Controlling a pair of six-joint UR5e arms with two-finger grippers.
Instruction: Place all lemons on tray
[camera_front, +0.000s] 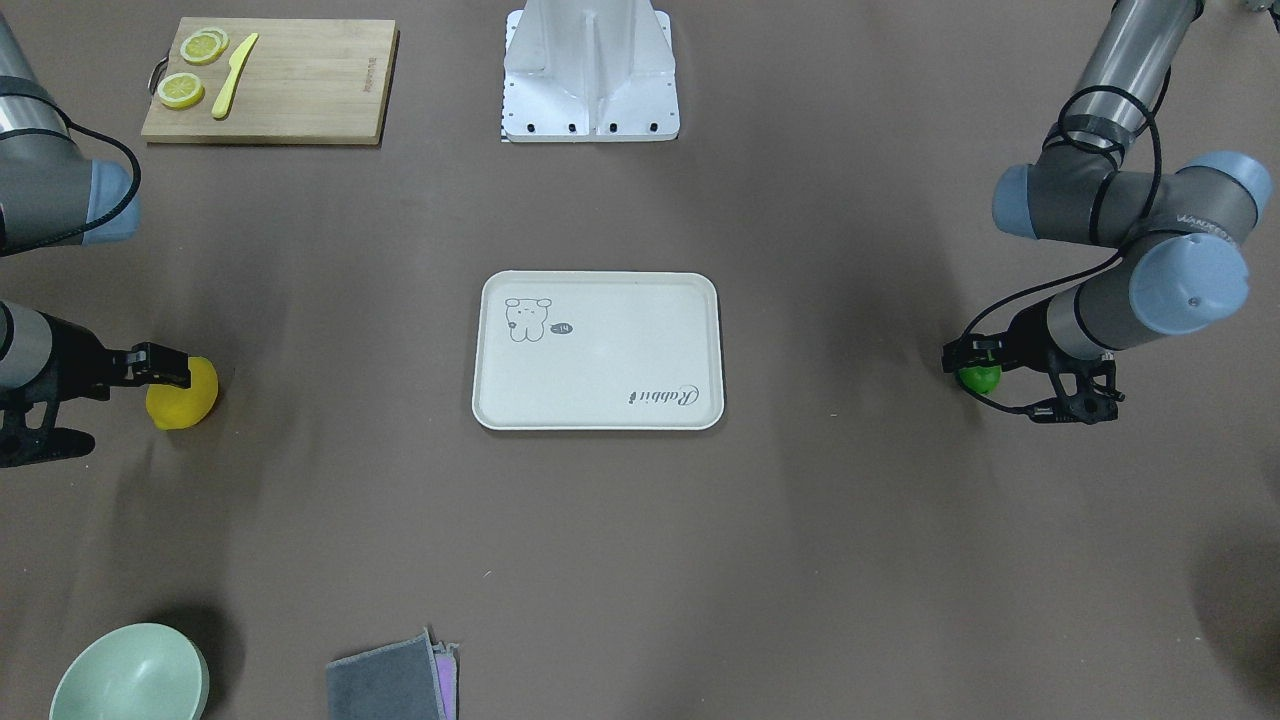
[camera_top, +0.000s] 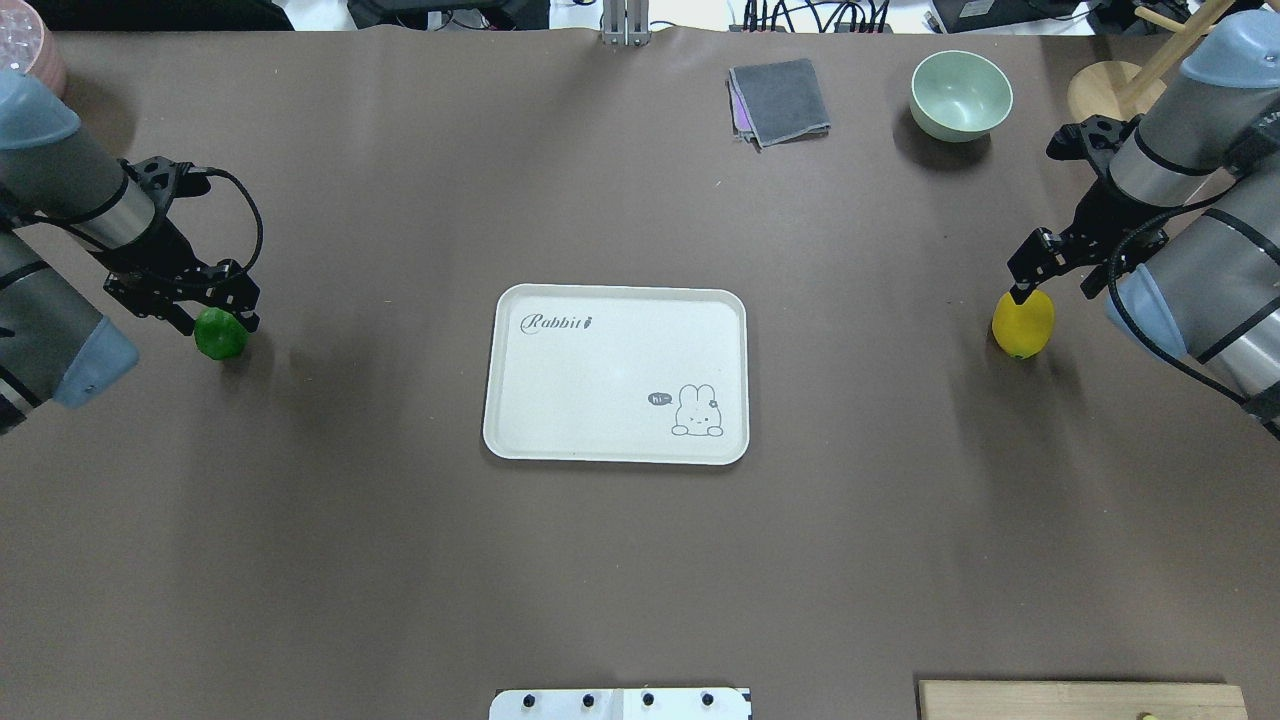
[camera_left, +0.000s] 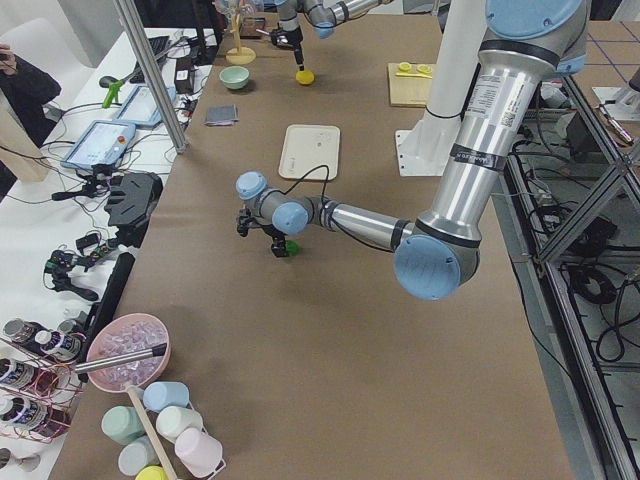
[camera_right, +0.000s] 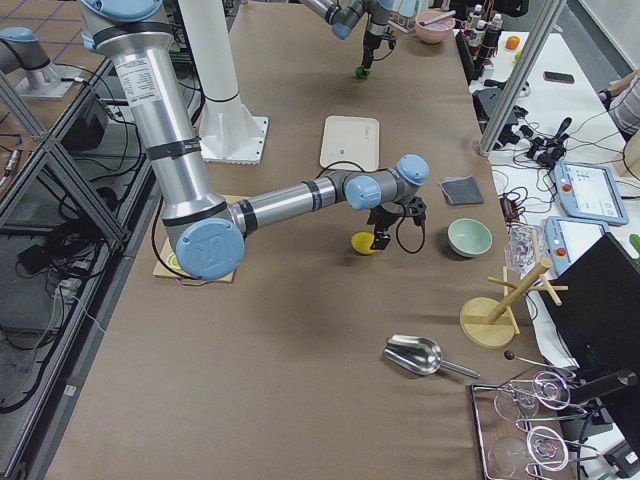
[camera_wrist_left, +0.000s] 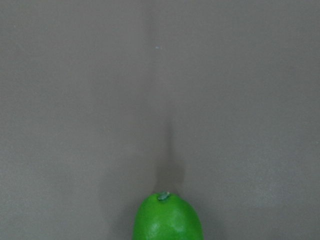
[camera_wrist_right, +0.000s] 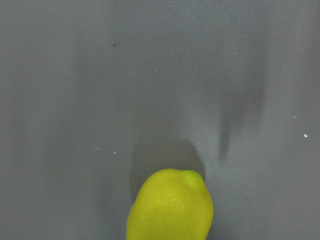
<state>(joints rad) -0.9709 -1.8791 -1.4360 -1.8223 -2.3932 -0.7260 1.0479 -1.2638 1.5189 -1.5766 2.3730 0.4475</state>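
The cream-white tray lies bare at the table's middle, also in the front-facing view. The green lemon sits far to its left, low at the table. My left gripper straddles it, its fingers only starting to close; the left wrist view shows the lemon at the bottom edge. The yellow lemon is far right of the tray. My right gripper is open above it; it fills the bottom of the right wrist view. The green lemon is still on the table.
A wooden cutting board with lemon slices and a yellow knife lies near the robot's base. A pale green bowl, a grey cloth and a wooden rack are at the far edge.
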